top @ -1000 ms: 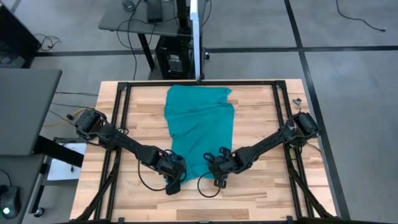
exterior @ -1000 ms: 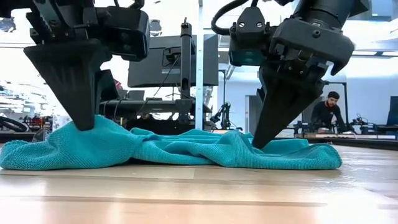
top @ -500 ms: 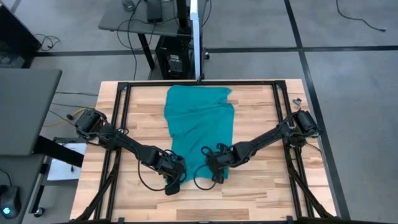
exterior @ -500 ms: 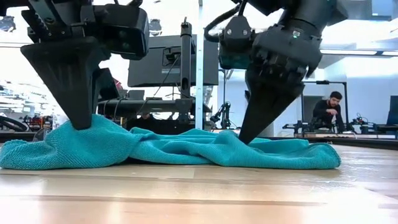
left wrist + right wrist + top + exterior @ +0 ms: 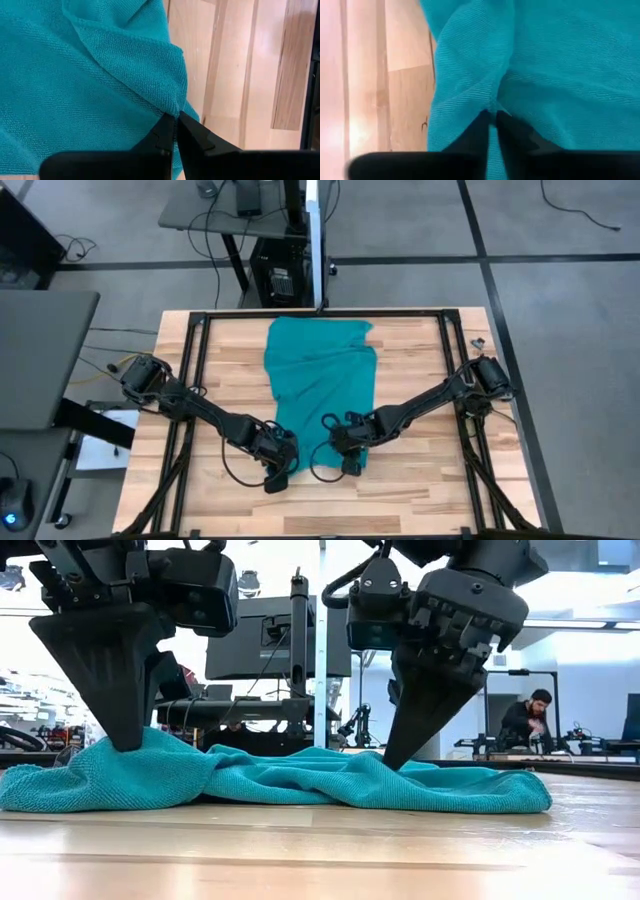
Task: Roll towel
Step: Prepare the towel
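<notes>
The teal towel [image 5: 322, 370] lies spread on the wooden table, from the far edge toward the near side, with its near end bunched into low folds [image 5: 300, 780]. My left gripper [image 5: 281, 473] is shut on the towel's near left corner. My right gripper [image 5: 347, 460] is closing on the cloth near the near right corner. Both point down at the table, as the low view shows for the left gripper [image 5: 125, 745] and the right gripper [image 5: 390, 762]. My left gripper pinches a raised fold of the towel [image 5: 174, 107] at its near left corner between its two fingertips, from above. The cloth rises to a small peak at the tips and lies on the table around them. My right gripper is closing on a ridge of cloth [image 5: 495, 102] near the towel's near right edge between its fingertips, slanting down from the table's right. The rest of the cloth lies slack on the table.
A black frame rail [image 5: 190, 380] runs along the table's sides and far edge. A post with screens [image 5: 318, 250] stands behind the far edge. A person [image 5: 525, 725] sits in the room beyond. Bare wood [image 5: 320, 505] shows at the near side.
My right gripper has moved toward the table's left, closer to my left gripper, closing on the cloth. The ridge of cloth under it has stayed about where it was. The towel's far part has stayed put.
</notes>
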`<act>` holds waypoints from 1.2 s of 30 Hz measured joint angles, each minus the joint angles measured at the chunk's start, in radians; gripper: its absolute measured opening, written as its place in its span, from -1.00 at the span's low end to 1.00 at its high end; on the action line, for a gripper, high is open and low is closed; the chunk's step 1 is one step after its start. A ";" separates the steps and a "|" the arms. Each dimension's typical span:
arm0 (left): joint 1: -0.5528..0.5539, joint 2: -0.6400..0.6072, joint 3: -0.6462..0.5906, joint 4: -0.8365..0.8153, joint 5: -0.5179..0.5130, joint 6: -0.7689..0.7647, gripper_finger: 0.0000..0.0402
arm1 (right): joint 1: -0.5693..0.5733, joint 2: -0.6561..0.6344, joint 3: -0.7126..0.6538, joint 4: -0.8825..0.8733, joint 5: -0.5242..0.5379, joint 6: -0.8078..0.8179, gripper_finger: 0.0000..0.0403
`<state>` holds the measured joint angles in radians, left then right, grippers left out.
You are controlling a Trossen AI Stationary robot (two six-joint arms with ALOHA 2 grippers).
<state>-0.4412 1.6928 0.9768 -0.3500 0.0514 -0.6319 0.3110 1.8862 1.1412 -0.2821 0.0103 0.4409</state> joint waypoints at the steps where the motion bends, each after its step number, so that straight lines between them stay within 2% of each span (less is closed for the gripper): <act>1: 0.000 0.000 0.000 0.000 0.000 0.000 -1.00 | 0.000 0.000 0.000 0.001 -0.005 -0.001 -0.95; 6: 0.000 -0.010 0.000 -0.007 0.006 -0.003 -1.00 | 0.012 -0.006 0.009 -0.023 -0.012 0.012 -0.99; 12: -0.015 -0.100 0.030 -0.099 0.122 -0.048 -1.00 | 0.078 -0.019 0.086 -0.079 -0.041 0.058 -1.00; 17: -0.042 -0.161 0.030 -0.208 0.129 -0.047 -1.00 | 0.150 -0.019 0.107 -0.075 -0.068 0.147 -1.00; 21: -0.047 -0.169 0.030 -0.224 0.144 -0.028 -1.00 | 0.191 -0.018 0.106 -0.087 -0.067 0.193 -1.00; 25: -0.042 -0.169 0.030 -0.217 0.290 -0.001 -1.00 | 0.210 -0.018 0.106 -0.145 -0.063 0.213 -1.00; 32: 0.025 -0.169 0.030 -0.178 0.632 -0.014 -1.00 | 0.186 -0.018 0.107 -0.166 -0.057 0.218 -1.00; 36: 0.070 -0.169 0.029 -0.170 0.733 -0.019 -1.00 | 0.176 -0.018 0.106 -0.165 -0.057 0.217 -1.00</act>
<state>-0.3712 1.5238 1.0061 -0.5202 0.7848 -0.6507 0.4870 1.8687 1.2476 -0.4473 -0.0462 0.6575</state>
